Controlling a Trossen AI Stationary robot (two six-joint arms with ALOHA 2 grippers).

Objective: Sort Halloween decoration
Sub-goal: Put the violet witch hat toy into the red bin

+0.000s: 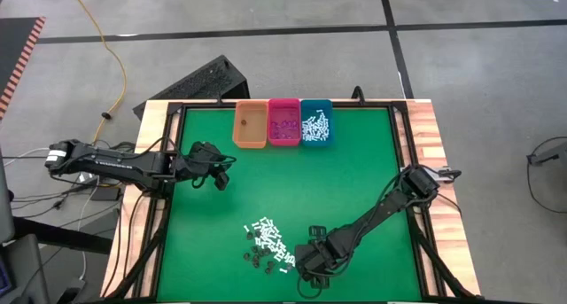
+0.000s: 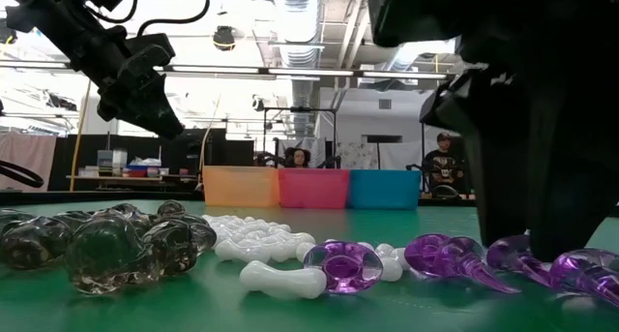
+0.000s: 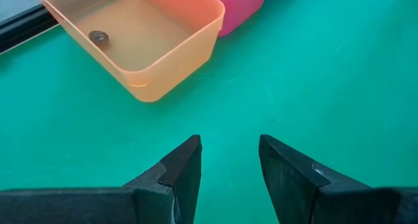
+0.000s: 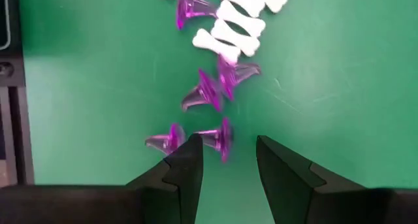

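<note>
The Halloween decoration lies as a small pile [image 1: 266, 242] near the table's front edge: white bone-shaped sticks [image 4: 235, 28], purple pieces [image 4: 212, 93] and dark clear bits [image 2: 106, 245]. My right gripper [image 4: 228, 155] is open at the pile's right side, pointing steeply down. One purple piece [image 4: 215, 138] lies just ahead of its fingertips, and I see no touch. My left gripper [image 3: 228, 155] hangs open over bare green mat at the table's left [image 1: 221, 177], short of the orange bin [image 3: 144, 41].
Three bins stand side by side at the far edge: the orange bin [image 1: 251, 124] with one dark bit [image 3: 98, 36], a pink bin [image 1: 284, 120] with purple pieces, and a teal bin [image 1: 316, 121] with white sticks. Green mat [image 1: 354, 189] lies open between pile and bins.
</note>
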